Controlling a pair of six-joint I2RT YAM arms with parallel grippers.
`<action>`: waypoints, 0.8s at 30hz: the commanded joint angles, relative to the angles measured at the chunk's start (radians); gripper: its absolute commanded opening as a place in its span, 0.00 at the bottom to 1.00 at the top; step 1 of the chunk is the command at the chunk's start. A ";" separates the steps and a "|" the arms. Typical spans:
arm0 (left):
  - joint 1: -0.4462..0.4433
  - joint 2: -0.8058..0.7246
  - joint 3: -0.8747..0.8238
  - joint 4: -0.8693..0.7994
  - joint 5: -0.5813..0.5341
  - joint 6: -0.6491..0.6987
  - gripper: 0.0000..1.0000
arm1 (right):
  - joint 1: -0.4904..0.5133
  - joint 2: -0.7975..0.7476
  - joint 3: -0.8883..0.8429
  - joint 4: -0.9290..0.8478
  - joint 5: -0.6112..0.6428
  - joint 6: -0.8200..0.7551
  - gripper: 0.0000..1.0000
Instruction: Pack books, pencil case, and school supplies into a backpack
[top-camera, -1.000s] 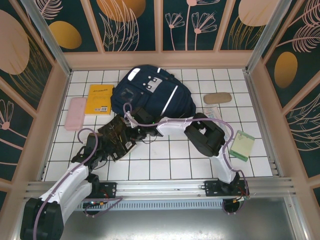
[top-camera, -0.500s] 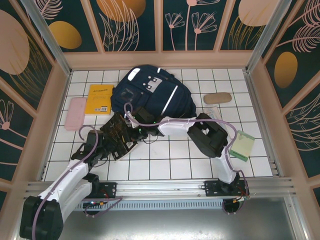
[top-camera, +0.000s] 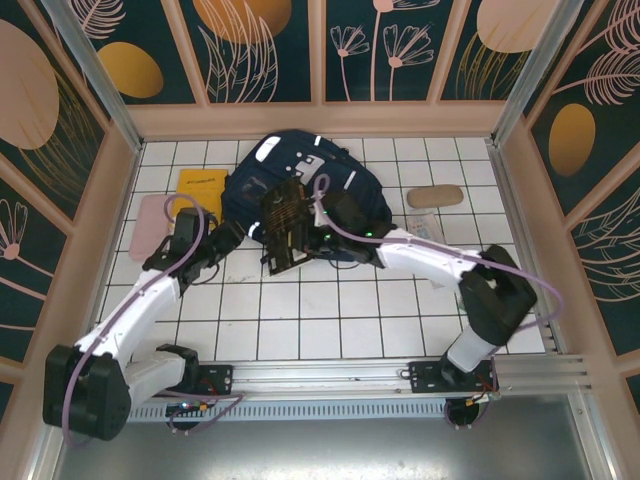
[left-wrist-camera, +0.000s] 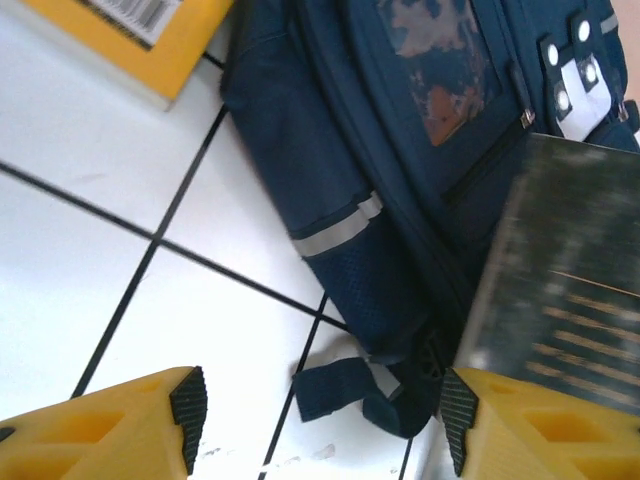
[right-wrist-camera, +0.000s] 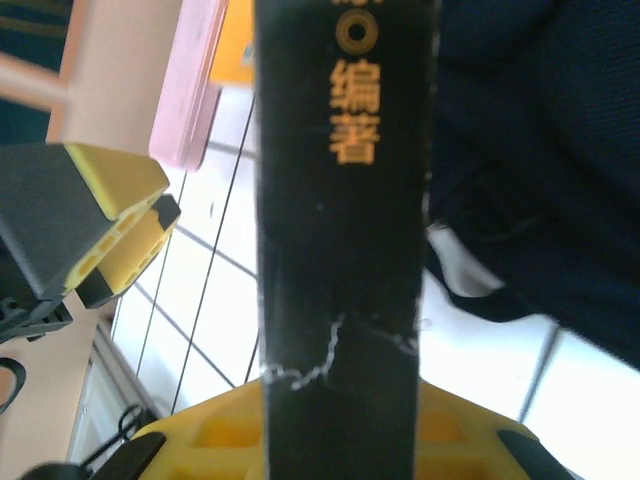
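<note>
Top external view puts the step at loading a book: the right gripper (top-camera: 305, 225) is clamped on a dark book (top-camera: 282, 225), held on edge at the lower left rim of the backpack (top-camera: 340, 190), which lies in the upper middle of the worktop (top-camera: 350, 310). The right wrist view confirms the hold, with the book's spine pinched between the yellow fingers. The left gripper (left-wrist-camera: 322, 415) stands wide and empty just left of the backpack's side pocket. The next move likely calls for the left gripper to lift or spread the opening while the right one slides the book in; I cannot tell whether the zip is open. The count includes one backpack, two books (the dark one and a yellow book (top-camera: 197, 186) at upper left), one pink case (top-camera: 148, 225), one tan pouch (top-camera: 434, 196) and one small light-green box.
</note>
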 joint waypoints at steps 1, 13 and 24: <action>-0.035 0.085 0.081 0.049 -0.010 0.061 0.66 | -0.037 -0.153 -0.072 0.030 0.124 0.042 0.00; -0.233 0.437 0.391 0.062 -0.076 0.161 0.64 | -0.230 -0.614 -0.374 -0.092 0.281 0.157 0.00; -0.433 0.722 0.714 -0.032 -0.144 0.369 0.57 | -0.379 -0.845 -0.501 -0.186 0.279 0.196 0.00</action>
